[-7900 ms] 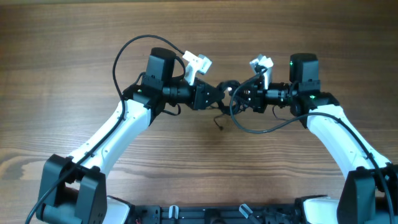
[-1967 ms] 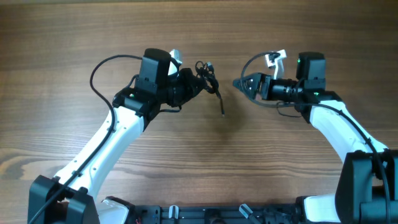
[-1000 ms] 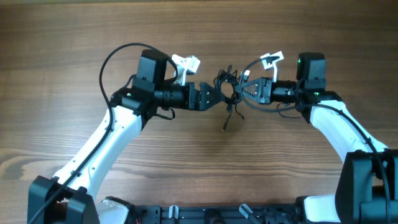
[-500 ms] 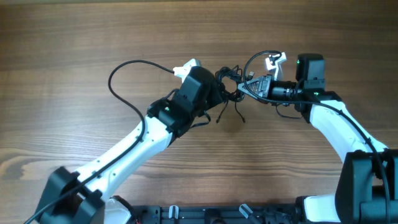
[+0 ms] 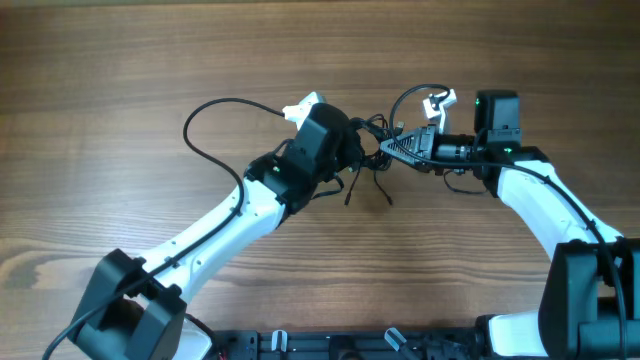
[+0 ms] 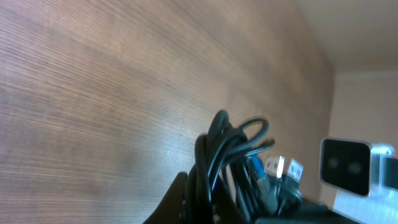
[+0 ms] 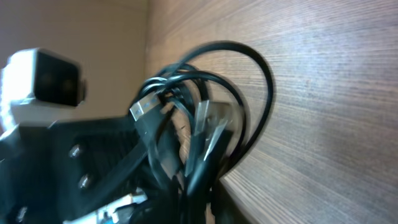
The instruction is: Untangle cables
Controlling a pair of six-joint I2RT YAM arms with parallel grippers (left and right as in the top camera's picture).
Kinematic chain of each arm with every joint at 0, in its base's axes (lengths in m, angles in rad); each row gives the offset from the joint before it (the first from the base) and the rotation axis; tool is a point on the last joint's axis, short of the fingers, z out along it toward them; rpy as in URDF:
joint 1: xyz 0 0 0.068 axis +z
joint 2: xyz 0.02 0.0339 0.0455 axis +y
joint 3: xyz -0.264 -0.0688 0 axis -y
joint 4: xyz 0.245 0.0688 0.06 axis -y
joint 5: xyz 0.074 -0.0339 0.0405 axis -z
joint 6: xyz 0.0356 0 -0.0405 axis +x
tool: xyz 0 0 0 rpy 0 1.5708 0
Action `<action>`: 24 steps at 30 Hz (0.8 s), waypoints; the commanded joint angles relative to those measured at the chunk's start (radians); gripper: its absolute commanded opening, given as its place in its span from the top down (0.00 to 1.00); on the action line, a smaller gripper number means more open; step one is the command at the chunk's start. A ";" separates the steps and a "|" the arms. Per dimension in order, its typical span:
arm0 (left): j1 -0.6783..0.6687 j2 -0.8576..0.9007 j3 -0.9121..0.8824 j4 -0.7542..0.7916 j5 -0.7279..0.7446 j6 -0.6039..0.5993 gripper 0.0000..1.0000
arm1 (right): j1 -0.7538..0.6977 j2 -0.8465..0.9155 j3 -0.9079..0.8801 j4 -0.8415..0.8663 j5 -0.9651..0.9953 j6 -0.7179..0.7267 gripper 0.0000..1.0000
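We see a brown wooden table (image 5: 120,80), its grain running side to side. Two loose ends of the cables (image 5: 372,128) hang down toward it; whether they touch it we cannot tell.

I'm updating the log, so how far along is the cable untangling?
Done: nothing, the cables are one knotted bundle. In hand: left gripper shut on them, right gripper at the bundle. Left: separating every cord.

L gripper (image 5: 361,152) tips buried in cables (image 5: 372,128); plugs (image 7: 145,104) blurred.
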 commanded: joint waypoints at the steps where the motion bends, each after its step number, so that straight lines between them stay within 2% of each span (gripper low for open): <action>1: 0.207 -0.020 0.002 -0.099 0.311 -0.088 0.96 | -0.088 0.002 0.016 0.007 -0.045 -0.035 0.57; 2: 0.282 -0.016 0.001 -0.103 0.459 -0.105 0.96 | -0.105 0.002 0.016 0.007 -0.044 -0.035 0.37; 3: 0.357 -0.011 0.001 -0.104 0.600 -0.127 0.96 | -0.112 0.002 0.016 0.007 -0.043 -0.034 0.29; 6: 0.432 -0.011 0.001 -0.103 0.726 -0.217 0.96 | -0.095 0.003 0.016 -0.005 -0.039 0.039 0.24; 8: 0.444 -0.011 0.001 -0.103 0.742 -0.321 0.96 | -0.057 0.003 0.016 -0.007 -0.015 0.171 0.10; 10: 0.441 -0.011 0.002 -0.098 0.752 -0.366 0.96 | -0.005 0.003 0.016 -0.006 0.025 0.288 0.03; 13: 0.420 -0.011 0.002 -0.091 0.764 -0.366 0.96 | 0.085 0.003 0.016 0.004 0.211 0.499 0.04; 15: 0.401 -0.011 0.002 -0.092 0.771 -0.371 0.96 | 0.121 0.005 0.016 0.035 0.237 0.557 0.12; 17: 0.392 -0.011 0.001 -0.092 0.769 -0.418 0.96 | 0.143 0.005 0.016 0.089 0.230 0.483 0.14; 19: 0.392 -0.011 0.002 -0.091 0.739 -0.377 0.96 | 0.145 0.005 0.016 0.116 0.229 0.293 0.14; 21: 0.392 -0.011 0.002 -0.084 0.682 -0.243 0.96 | 0.140 0.005 0.016 0.114 0.206 0.195 0.19; 24: 0.392 -0.011 0.002 -0.056 0.536 -0.059 0.96 | 0.134 0.005 0.016 0.078 0.198 0.079 0.19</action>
